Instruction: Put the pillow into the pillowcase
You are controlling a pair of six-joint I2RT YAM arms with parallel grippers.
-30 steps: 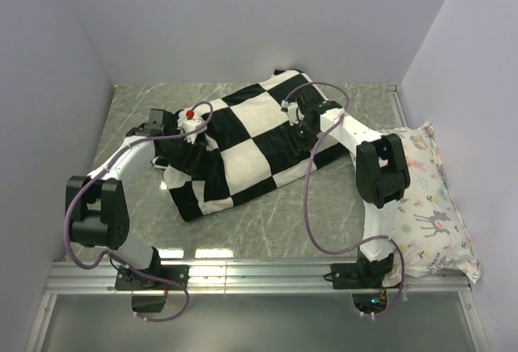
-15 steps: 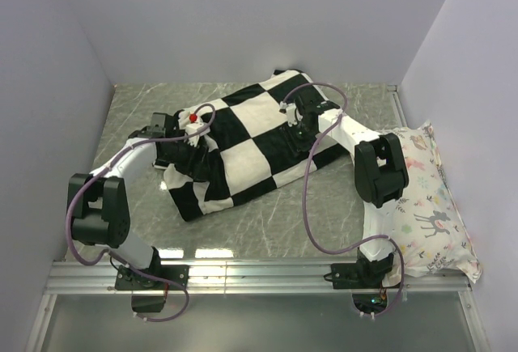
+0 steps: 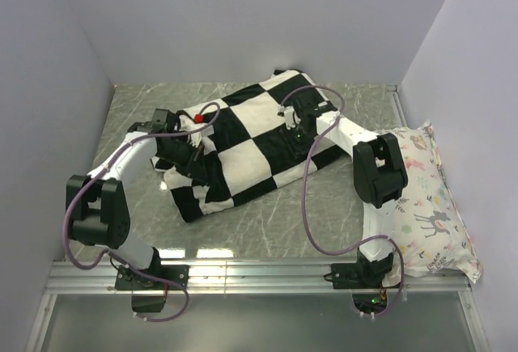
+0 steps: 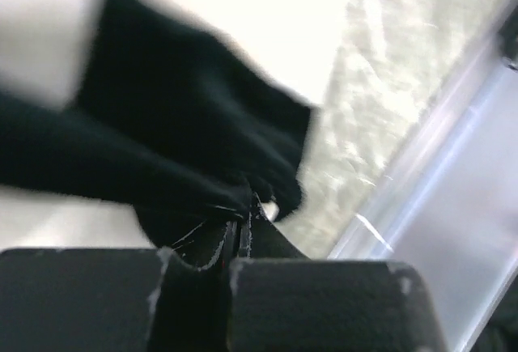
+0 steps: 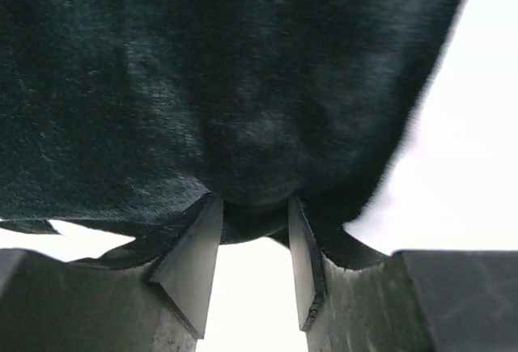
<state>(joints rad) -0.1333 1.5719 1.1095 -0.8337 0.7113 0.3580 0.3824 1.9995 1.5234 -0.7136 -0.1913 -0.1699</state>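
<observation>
The black-and-white checked pillowcase (image 3: 251, 142) lies bulging in the middle of the table. The pillow is hidden. My left gripper (image 3: 194, 143) is at the case's left end. In the left wrist view it (image 4: 247, 206) is shut, with a fold of the pillowcase's black cloth (image 4: 162, 142) pinched at its tips. My right gripper (image 3: 298, 133) presses down on the case's right part. Its jaws (image 5: 252, 206) stand partly apart, with a bulge of black pillowcase cloth (image 5: 202, 85) between the fingertips (image 5: 303, 247).
A white pillow printed with deer and plants (image 3: 429, 198) leans against the right wall, beside the right arm. A metal rail (image 3: 259, 275) runs along the near table edge. Grey walls close in on the left, back and right.
My left gripper has shifted a little further onto the case's left end and closed on the cloth. The right gripper's jaws have narrowed slightly in the same spot.
</observation>
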